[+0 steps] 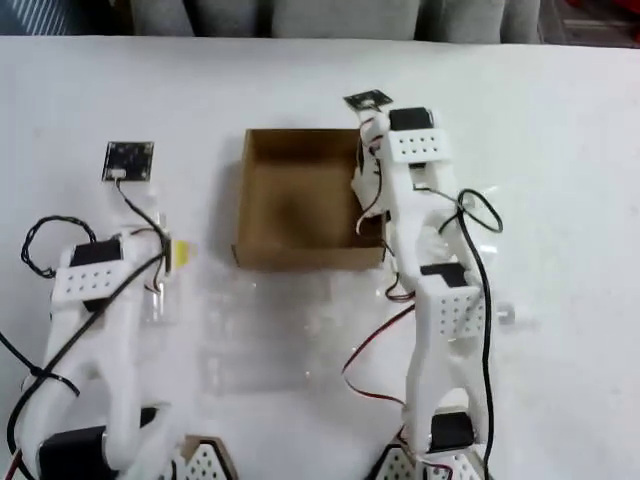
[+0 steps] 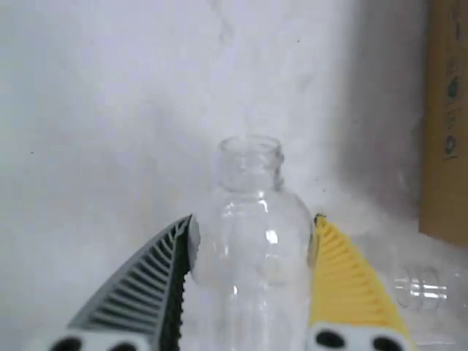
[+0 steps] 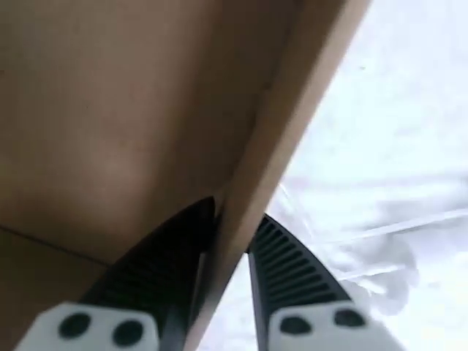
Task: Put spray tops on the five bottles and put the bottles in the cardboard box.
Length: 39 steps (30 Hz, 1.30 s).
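A clear bottle with an open neck and no spray top lies between the grey and yellow fingers of my left gripper, which is shut on its body. From above, that gripper sits left of the cardboard box. My right gripper is shut on the box's right wall, one black finger inside and one outside. In the high view it sits at the box's right side. The box looks empty inside.
Another clear bottle lies on the white table beside the box wall. Faint clear bottles lie in front of the box. A small clear piece rests right of the right arm. Black wires trail from both arms.
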Tool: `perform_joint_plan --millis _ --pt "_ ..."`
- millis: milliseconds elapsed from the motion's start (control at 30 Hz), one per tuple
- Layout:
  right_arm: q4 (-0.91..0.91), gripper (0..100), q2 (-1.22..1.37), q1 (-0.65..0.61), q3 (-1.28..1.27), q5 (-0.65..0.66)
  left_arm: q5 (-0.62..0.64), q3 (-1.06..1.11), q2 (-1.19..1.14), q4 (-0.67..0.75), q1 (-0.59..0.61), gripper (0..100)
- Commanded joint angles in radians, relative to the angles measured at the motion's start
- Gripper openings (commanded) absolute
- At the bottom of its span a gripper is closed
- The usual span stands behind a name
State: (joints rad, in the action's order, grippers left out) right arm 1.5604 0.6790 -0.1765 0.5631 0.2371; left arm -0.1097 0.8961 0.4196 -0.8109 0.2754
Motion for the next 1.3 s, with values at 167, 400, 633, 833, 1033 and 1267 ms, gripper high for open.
perform_joint_plan --millis 167,400,633,833,1033,1267 --pt "-0.131 8.2 -0.094 0.025 -0.081 -0.048 -0.009 -0.005 0.048 0.032 0.005 2" --pt "-0.061 21.5 -0.140 0.042 -0.034 -0.020 -0.009 -0.005 0.048 0.032 0.007 2" --pt "0.165 9.9 -0.303 0.179 0.084 -0.169 -0.009 -0.005 0.048 0.032 0.007 2" --pt "0.166 8.7 -0.374 0.358 -0.055 -0.233 -0.009 -0.005 0.048 0.032 0.007 2" --pt "0.165 8.7 -0.432 0.472 -0.193 -0.192 -0.009 -0.005 0.048 0.032 0.007 2" --pt "0.038 8.2 -0.628 0.498 -0.489 -0.181 -0.009 -0.003 0.047 0.034 0.007 2"
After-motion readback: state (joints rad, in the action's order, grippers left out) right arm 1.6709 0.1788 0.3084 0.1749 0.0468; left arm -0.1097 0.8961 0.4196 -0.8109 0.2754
